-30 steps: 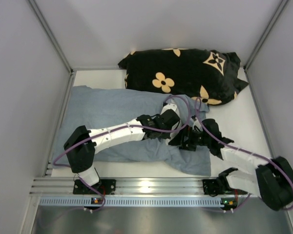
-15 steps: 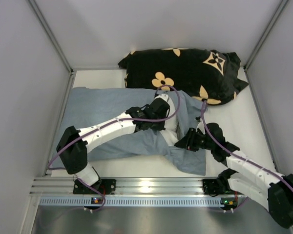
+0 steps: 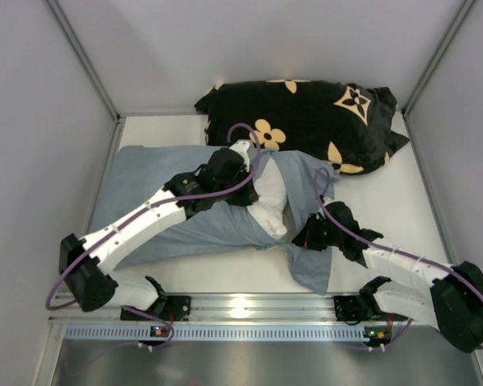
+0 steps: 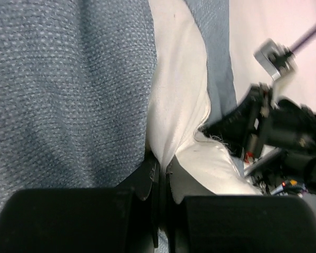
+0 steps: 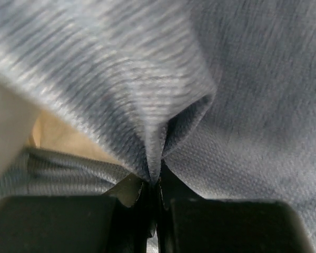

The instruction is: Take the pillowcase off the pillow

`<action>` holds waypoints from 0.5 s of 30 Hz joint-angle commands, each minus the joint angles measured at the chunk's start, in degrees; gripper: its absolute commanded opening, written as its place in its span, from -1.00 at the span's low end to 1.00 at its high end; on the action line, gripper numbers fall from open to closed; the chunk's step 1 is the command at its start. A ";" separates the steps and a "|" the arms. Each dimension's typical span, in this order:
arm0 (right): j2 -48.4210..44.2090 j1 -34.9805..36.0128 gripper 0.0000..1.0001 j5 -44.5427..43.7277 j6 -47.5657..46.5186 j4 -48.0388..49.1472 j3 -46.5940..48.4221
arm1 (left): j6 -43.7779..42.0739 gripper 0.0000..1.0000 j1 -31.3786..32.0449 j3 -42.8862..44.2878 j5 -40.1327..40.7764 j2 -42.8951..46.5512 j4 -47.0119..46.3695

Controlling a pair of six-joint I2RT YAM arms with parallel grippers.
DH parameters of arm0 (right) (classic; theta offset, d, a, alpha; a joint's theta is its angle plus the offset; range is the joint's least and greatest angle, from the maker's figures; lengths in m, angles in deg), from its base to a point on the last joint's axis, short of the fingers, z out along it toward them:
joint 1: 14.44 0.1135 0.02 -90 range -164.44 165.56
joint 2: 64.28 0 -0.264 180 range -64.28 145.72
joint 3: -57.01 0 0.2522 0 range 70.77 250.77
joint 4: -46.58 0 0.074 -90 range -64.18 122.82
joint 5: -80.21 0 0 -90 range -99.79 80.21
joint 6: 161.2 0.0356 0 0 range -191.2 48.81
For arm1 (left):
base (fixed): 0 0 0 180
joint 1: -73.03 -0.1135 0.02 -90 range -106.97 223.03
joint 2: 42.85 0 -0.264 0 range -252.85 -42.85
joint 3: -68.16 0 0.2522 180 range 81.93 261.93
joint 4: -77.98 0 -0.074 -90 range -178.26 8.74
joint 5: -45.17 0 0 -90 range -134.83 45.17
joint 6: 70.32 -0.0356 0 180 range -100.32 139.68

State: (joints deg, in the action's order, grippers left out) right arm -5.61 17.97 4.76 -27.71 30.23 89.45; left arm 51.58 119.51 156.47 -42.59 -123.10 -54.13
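Mid-frame, the left gripper (image 4: pixel 160 176) pinches the plump white pillow (image 3: pixel 270 197); the right gripper (image 5: pixel 157 185) clamps the wrinkled grey-blue fabric pillowcase (image 3: pixel 165 181) (lower right of centre).

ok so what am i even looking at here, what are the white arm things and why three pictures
The left arm and right arm are robot arms bolted at the near edge of a table, each ending in a two-finger gripper. The wide picture comes from a camera above and behind them; the other two come from a camera on each wrist. On the table lie a black pillow with tan flowers and a white pillow partly out of its grey-blue pillowcase. The left gripper pinches the white pillow; the right gripper pinches the pillowcase.
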 commanded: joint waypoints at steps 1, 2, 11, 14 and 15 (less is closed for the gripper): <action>8.10 0.56 -1.00 -9.08 -4.89 -2.86 5.12 | 1.84 -1.00 -2.01 -4.30 -1.79 11.75 -3.81; 9.86 0.47 -1.00 -10.49 -5.68 -2.95 6.88 | 2.46 -1.00 -1.92 -6.41 -1.97 13.52 -3.72; 15.16 -0.32 0.80 -7.53 -16.15 -7.16 19.47 | 7.47 -1.00 -1.92 -20.84 -5.49 27.51 -1.17; 9.81 -0.32 0.99 -3.75 -16.24 -6.73 16.50 | 6.51 -1.00 -1.92 -19.79 -5.67 25.76 -1.26; 6.05 -0.32 0.99 0.70 -16.06 -5.86 15.35 | 6.07 -1.00 -1.92 -19.53 -5.93 24.19 -1.43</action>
State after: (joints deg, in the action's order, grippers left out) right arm 7.61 17.92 -0.18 -41.09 24.85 106.87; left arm 57.40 117.95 135.92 -47.62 -97.05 -53.65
